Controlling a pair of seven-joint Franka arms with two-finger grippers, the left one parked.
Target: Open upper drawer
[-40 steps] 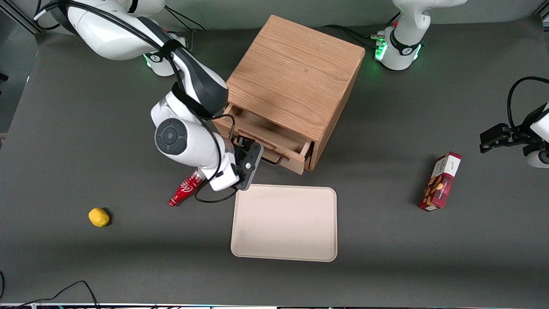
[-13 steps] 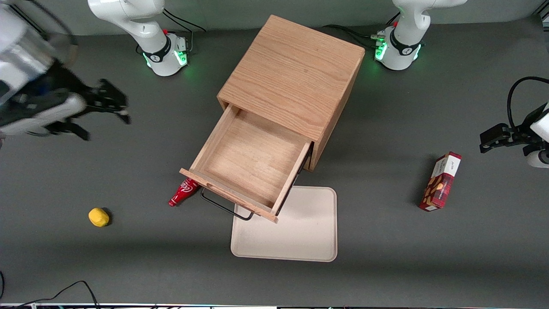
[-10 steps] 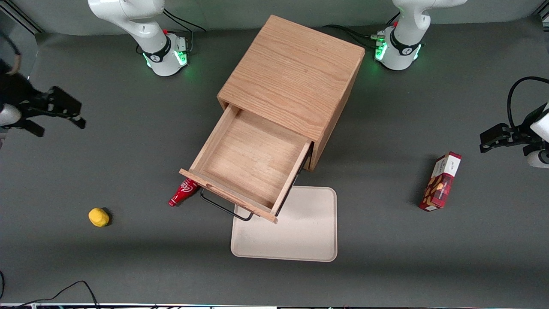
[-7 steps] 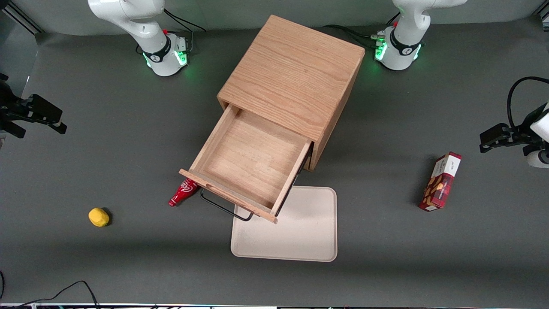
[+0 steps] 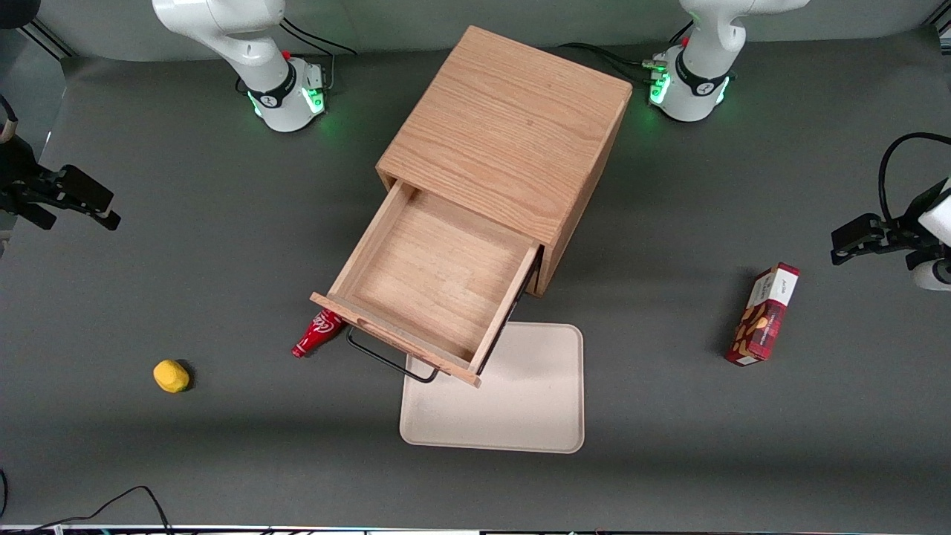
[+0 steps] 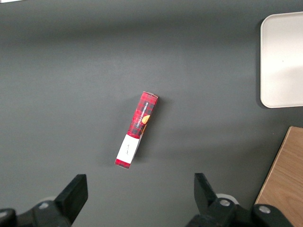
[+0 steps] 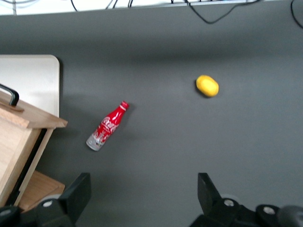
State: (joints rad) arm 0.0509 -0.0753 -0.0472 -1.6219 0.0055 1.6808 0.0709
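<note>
The upper drawer [image 5: 435, 279] of the light oak cabinet [image 5: 509, 126] stands pulled far out, empty inside, its thin black wire handle [image 5: 386, 360] hanging over the tray. Its front corner also shows in the right wrist view [image 7: 28, 125]. My gripper [image 5: 78, 200] is open and empty, high above the table at the working arm's end, well away from the drawer. In the right wrist view the gripper [image 7: 144, 196] has its fingers [image 7: 78, 191] spread wide over bare mat. The lower drawer is hidden under the upper one.
A red cola bottle [image 5: 318, 333] lies beside the drawer front, also in the right wrist view [image 7: 107, 126]. A yellow lemon [image 5: 171, 375] lies toward the working arm's end. A beige tray [image 5: 513, 401] sits in front of the cabinet. A red snack box [image 5: 763, 313] lies toward the parked arm's end.
The drawer went from slightly open, with my gripper at its handle, to fully pulled out. My gripper let go and swung away to the working arm's end of the table.
</note>
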